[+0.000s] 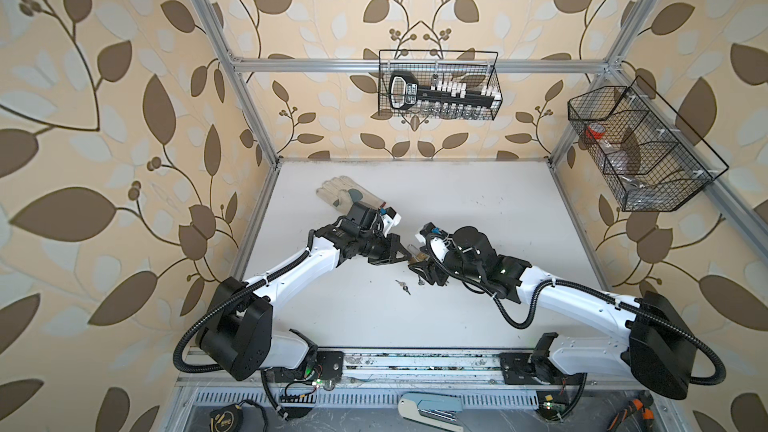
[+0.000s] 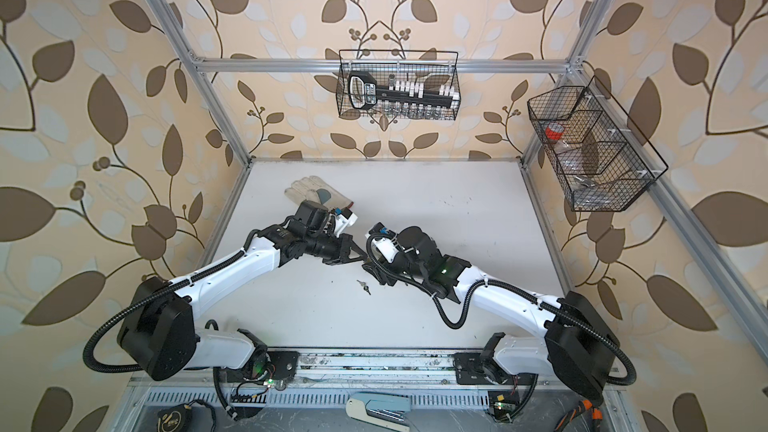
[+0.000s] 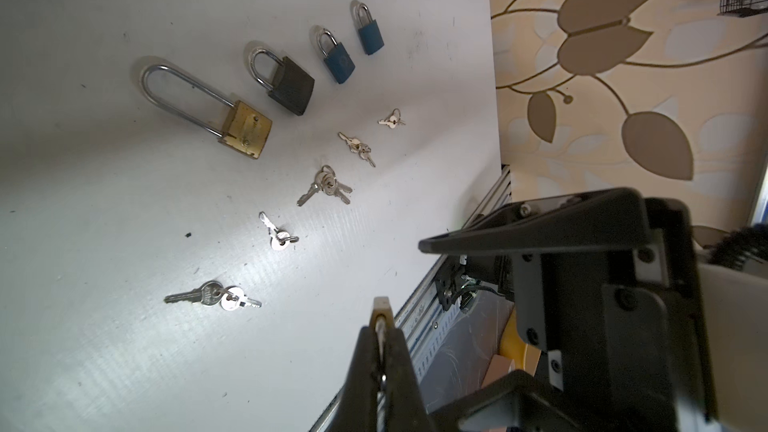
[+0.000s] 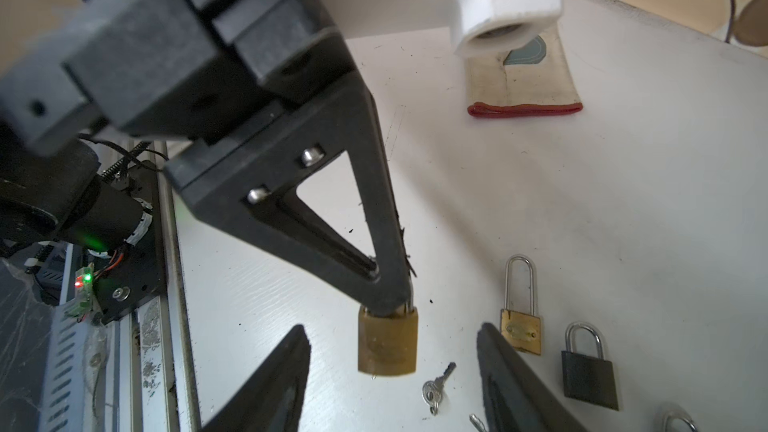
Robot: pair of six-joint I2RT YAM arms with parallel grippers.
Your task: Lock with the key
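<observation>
Left gripper, top views: shut hard on the shackle of the small brass padlock, which you hold up off the bench near its middle.
Right gripper, top views: reaching in from 4 o'clock, close up to the padlock; its jaws are too hidden here to judge.
Keys, top views: the nearest keys lie flat at 7 o'clock of the padlock; a glove lies at 10 o'clock.
Left wrist view: the left gripper's fingers are pressed together, with only a brass edge showing past them. On the bench beyond sit a long-shackle brass padlock, a dark padlock and two blue padlocks, with five key bunches in a line beside them.
Right wrist view: the right gripper is wide open and empty, one jaw on each side of the padlock body, neither touching it. The body hangs below the left gripper's tip; you cannot tell whether the shackle is clicked home.
Padlock handling: judge it dense for its size, rigid and smooth; hung by the shackle, it will likely swing. Clamp the body across its flat faces and leave the underside, where the keyway should be, clear.
Key handling: thin, light and flat on the bench, so hard to lift. Take it by the head, and expect its ring-mate to dangle.
</observation>
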